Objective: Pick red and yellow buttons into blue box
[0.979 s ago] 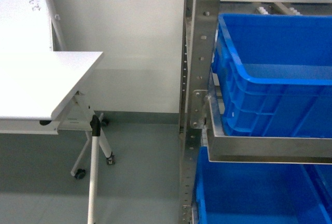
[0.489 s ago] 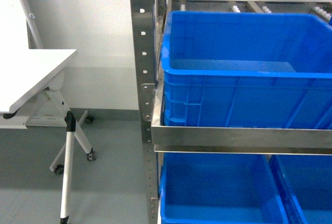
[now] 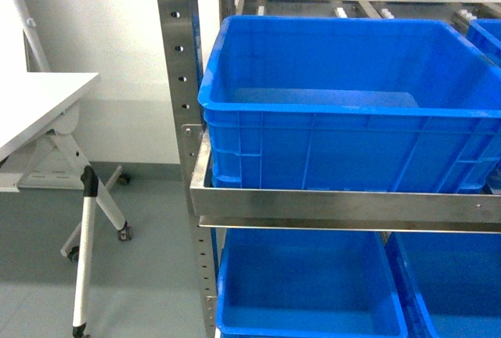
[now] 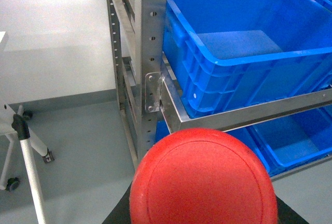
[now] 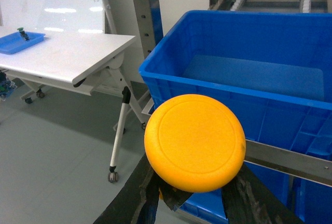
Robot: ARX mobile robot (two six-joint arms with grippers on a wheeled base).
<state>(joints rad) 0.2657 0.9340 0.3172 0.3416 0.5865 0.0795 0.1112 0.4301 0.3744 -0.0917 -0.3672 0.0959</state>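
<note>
Carrying one button in each gripper, the robot faces the blue box (image 3: 344, 111) on the rack (image 3: 176, 119) shelf. The left fingers are shut on the red button (image 4: 202, 180), the right fingers on the yellow button (image 5: 194, 142); both are outside the box, short of its rim. Each arm should clear the rim and reach over the inside of the box before releasing.

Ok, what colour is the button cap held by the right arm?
Yellow-orange: the yellow button fills the foreground of the right wrist view, in front of the blue box.
</note>
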